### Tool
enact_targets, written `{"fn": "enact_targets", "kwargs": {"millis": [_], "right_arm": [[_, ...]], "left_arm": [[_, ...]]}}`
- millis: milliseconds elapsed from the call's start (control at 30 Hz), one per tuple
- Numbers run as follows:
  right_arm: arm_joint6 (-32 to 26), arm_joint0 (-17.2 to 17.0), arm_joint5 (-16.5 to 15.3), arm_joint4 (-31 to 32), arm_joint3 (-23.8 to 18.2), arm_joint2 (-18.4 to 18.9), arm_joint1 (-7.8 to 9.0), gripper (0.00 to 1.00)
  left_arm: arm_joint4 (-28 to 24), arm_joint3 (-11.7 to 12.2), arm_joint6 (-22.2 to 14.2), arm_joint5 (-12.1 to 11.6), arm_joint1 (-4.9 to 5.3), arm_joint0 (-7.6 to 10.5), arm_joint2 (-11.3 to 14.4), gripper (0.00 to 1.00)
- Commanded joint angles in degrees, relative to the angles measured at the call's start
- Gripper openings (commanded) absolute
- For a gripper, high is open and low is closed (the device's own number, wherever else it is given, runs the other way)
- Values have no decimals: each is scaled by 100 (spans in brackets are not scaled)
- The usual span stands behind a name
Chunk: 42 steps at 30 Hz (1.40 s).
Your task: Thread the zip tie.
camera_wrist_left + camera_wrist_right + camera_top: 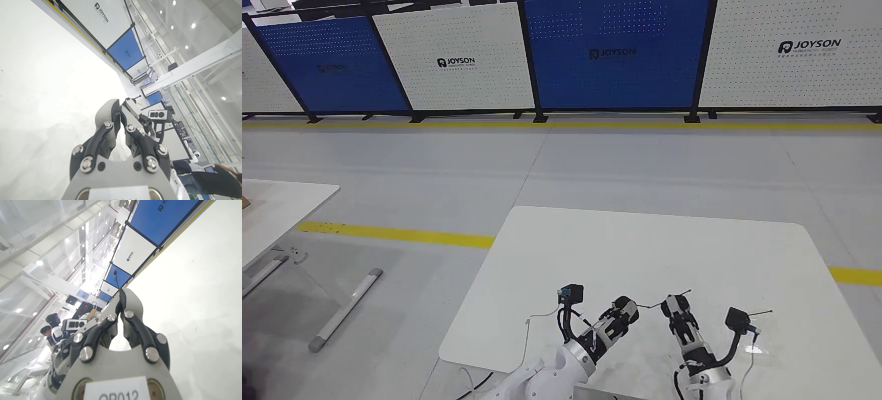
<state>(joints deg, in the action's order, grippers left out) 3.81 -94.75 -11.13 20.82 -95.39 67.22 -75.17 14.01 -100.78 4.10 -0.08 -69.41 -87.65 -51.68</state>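
one zip tie (650, 303), long axis crosswise

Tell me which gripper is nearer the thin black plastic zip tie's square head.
Right. The right gripper pinches the black zip tie just behind its head; the left gripper pinches it farther from the head.
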Motion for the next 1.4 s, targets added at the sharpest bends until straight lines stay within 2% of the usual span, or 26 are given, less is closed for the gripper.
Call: {"fn": "enact_targets", "kwargs": {"millis": [0,667,867,1367], "right_arm": [[-7,29,30,12,23,-30,-8,0],[-49,169,-20,-247,247,-151,-72,0],[50,44,-165,-312,142,19,-54,0],[-19,-33,-122,-245,32,78,-52,0]], "left_arm": [[0,0,0,0,0,0,0,0],[0,0,0,0,0,0,0,0],[0,0,0,0,0,0,0,0],[0,0,0,0,0,0,0,0]]}}
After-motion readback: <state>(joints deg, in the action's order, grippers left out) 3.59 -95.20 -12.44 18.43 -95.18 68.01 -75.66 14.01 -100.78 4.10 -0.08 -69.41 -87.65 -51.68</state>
